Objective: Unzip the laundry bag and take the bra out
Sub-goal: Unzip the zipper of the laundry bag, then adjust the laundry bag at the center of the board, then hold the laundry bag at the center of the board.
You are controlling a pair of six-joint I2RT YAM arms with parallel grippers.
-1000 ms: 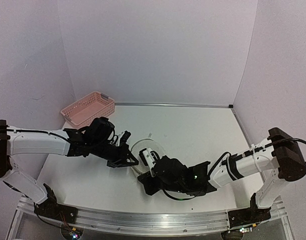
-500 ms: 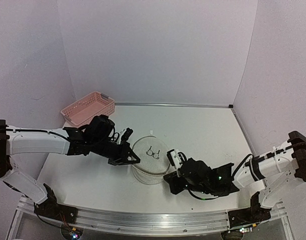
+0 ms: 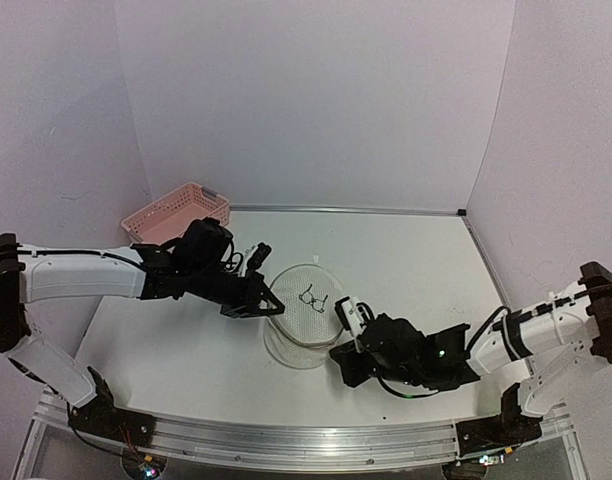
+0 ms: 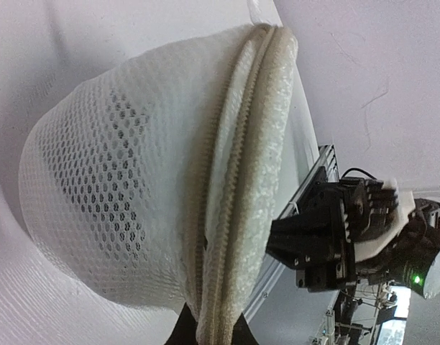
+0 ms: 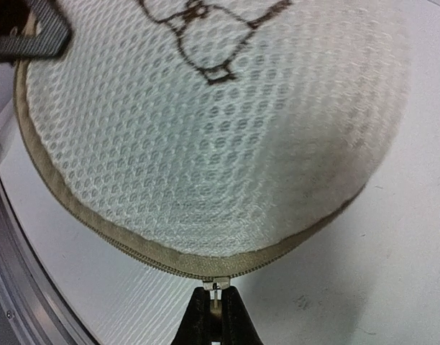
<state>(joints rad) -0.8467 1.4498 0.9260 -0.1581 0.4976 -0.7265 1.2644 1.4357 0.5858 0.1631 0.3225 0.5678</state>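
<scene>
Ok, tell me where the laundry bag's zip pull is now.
In the right wrist view the zip pull sits bottom centre on the rim of the laundry bag, pinched by the right gripper; from above, at the bag's near right edge.

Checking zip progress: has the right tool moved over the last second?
Yes. The right tool has shifted rightward in the top view, farther from the pink basket, uncovering the laundry bag.
</scene>
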